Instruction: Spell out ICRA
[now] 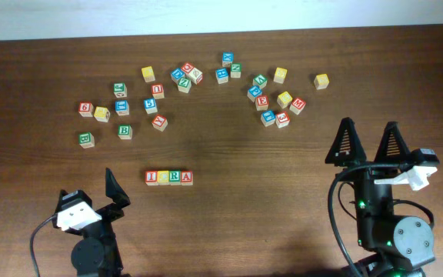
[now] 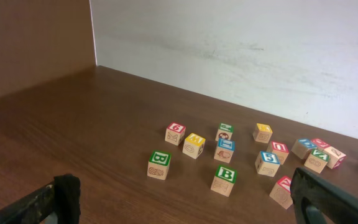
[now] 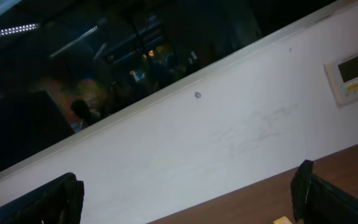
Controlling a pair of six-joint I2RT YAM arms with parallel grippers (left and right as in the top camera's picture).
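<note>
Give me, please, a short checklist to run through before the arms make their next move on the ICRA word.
1. Row of four blocks lies in one straight line, side by side: ok.
2. Row reads I, C, R, A: the second block shows a yellow face whose letter is too small to read: cannot tell.
3. Left gripper open and empty: ok.
4. Right gripper open and empty: ok.
5. Both grippers apart from the row: ok.
6. Loose blocks lie well apart from the row: ok.
</note>
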